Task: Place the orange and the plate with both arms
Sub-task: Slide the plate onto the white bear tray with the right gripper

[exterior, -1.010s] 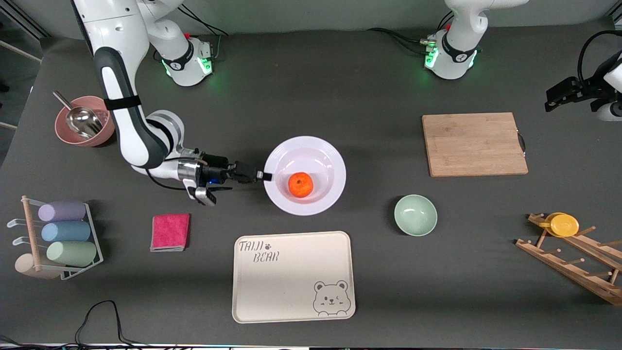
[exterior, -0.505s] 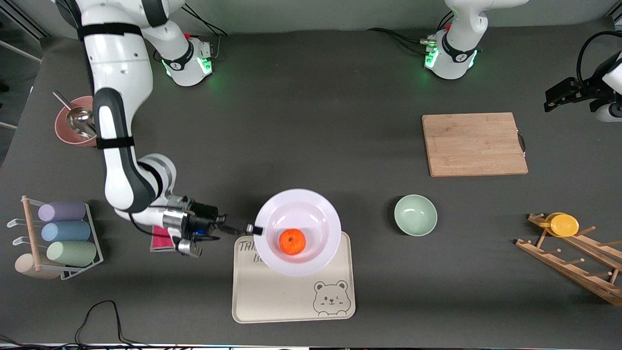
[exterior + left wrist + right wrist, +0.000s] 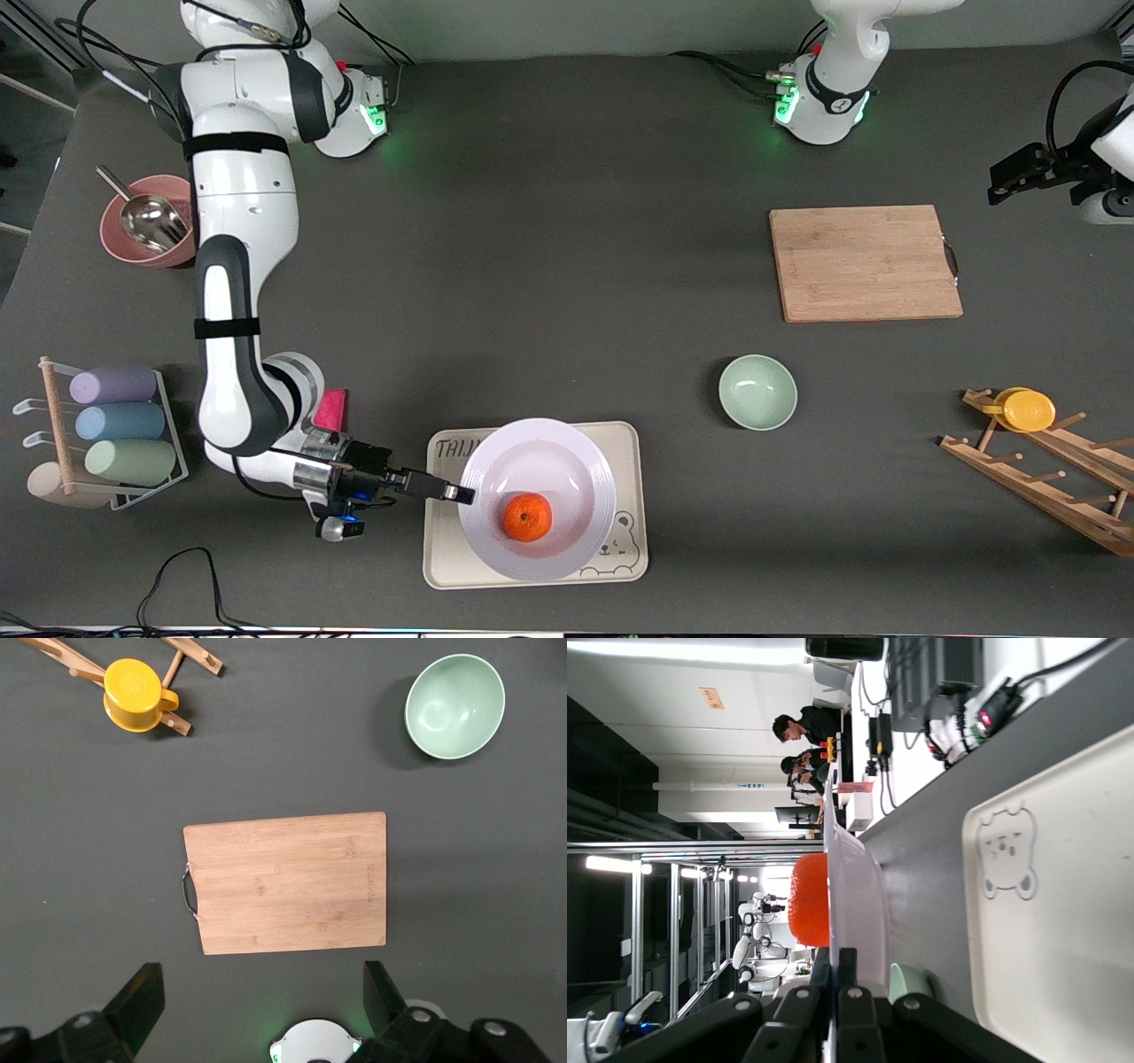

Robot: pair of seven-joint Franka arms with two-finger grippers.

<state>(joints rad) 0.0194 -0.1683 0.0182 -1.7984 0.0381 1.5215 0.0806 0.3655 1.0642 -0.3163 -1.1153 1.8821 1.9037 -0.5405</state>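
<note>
Well, the orange (image 3: 527, 517) sits in the shallow well of the plate (image 3: 567, 461), a small bright dimpled fruit on glossy white, resting toward the side nearer the front camera. The plate hangs over the cream bear tray (image 3: 440, 567), covering most of it, and the right wrist view shows it lifted clear of the tray's surface, so I judge it is about to be set down there. The right hand (image 3: 462, 494) is clamped on the plate's rim at the side toward the right arm's end of the desk, fingers pinching the edge so the plate stays level and the fruit does not roll. The left hand (image 3: 257, 1010) waits high over the wooden cutting board (image 3: 864, 263), its fingers spread apart and holding nothing. A mint-green bowl (image 3: 757, 392) stands on the desk, well apart from the tray.
</note>
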